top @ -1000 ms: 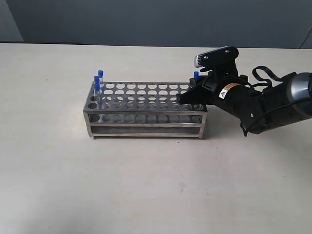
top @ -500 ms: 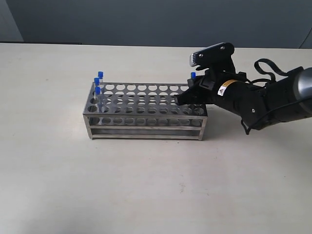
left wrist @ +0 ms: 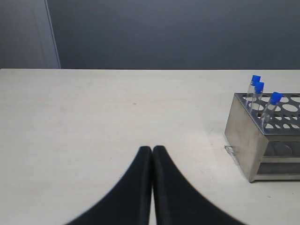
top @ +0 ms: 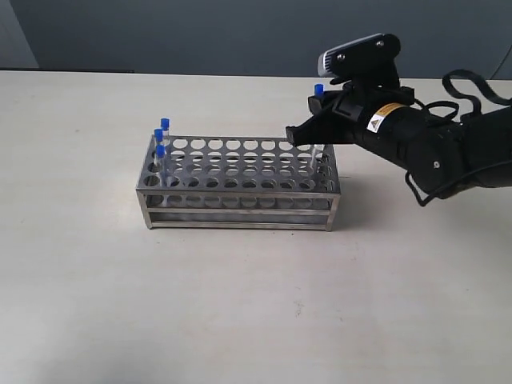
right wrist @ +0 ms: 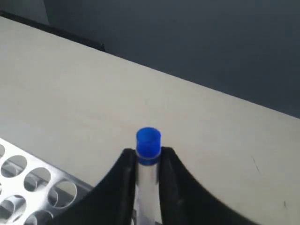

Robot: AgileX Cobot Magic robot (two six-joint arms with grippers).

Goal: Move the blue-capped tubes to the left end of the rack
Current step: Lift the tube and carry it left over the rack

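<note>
In the exterior view, the rack (top: pixel 240 186) stands on the pale table (top: pixel 240 304) a little left of the frame's centre, its long side facing the camera. The three blue-capped tubes (top: pixel 160 148) stand close together in holes at its left end. The right gripper (top: pixel 316 132) reaches in from the right edge of the frame and hangs over the rack's right end. Its jaws pinch the fourth tube (top: pixel 318 90) just below the blue cap, which stands above the fingers. Clear glass shows below them, reaching down to the top plate, though whether the tip is out of its hole cannot be told. In the left wrist view, the left gripper (left wrist: pixel 152 150) hovers over bare table (left wrist: pixel 93 117) with its two black fingers pressed together and nothing between them. The rack (left wrist: pixel 241 136) stands well apart from it, with the three blue-capped tubes (left wrist: pixel 255 89) leaning slightly in the holes at its near end. In the right wrist view, the right gripper (right wrist: pixel 149 157) clamps the fourth tube (right wrist: pixel 148 139) between its black fingers (right wrist: pixel 126 173), the cap poking out past them. A corner of the rack (right wrist: pixel 42 187) lies beside the fingers, and the table (right wrist: pixel 70 79) stretches beyond to a dark wall (right wrist: pixel 187 37).
</note>
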